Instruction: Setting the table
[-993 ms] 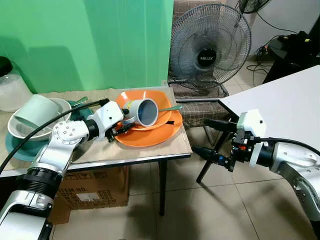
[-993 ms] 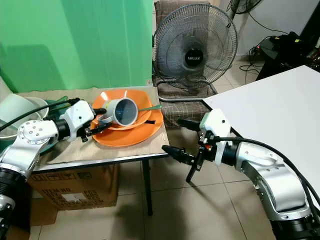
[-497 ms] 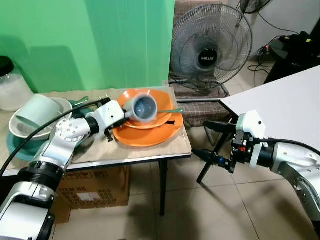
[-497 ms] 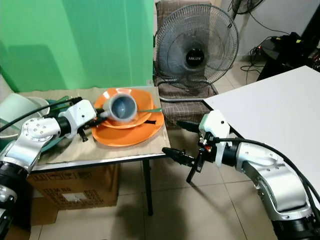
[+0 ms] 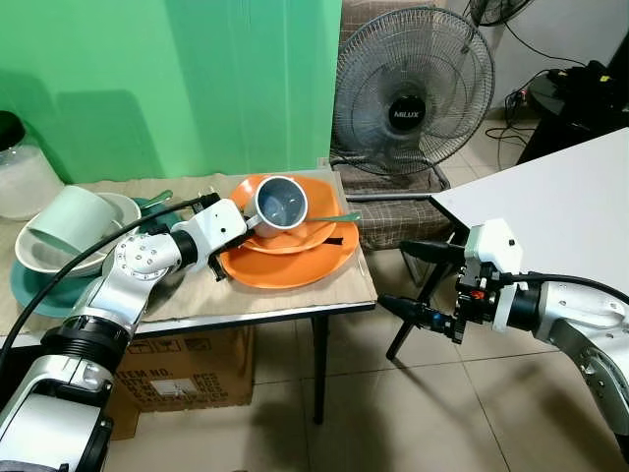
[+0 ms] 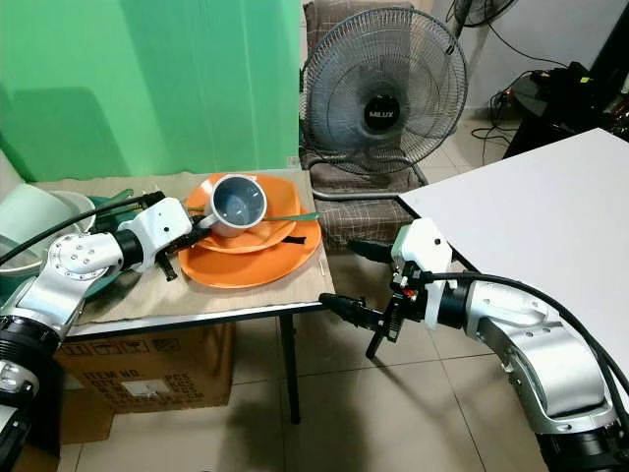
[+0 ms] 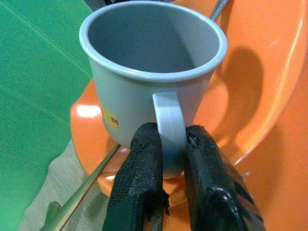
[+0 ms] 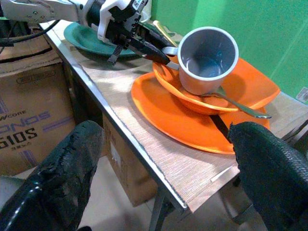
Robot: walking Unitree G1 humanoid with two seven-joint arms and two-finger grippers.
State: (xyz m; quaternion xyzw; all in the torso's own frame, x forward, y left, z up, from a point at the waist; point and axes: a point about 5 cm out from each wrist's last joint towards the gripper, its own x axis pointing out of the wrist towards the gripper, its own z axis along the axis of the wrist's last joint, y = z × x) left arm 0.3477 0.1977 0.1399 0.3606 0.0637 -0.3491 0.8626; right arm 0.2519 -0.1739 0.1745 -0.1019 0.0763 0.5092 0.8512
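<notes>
So we've tipped the grey enamel mug upright now, left gripper clamped on its handle over the orange plastic bowl; right gripper open, idle. Ready to lift.

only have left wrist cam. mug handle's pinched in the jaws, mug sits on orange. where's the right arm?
Observer: The right gripper hangs off the table's front corner, over the floor, jaws open, holding nothing.
Operator: what's the orange stuff under the mug?
Observer: An orange bowl stacked on a larger orange plate; the grey mug sits in the bowl, tilted, mouth facing up and forward.
Operator: anything else in that bowl?
Observer: A spoon lies across it, under the mug, its handle poking out toward the fan.
</notes>
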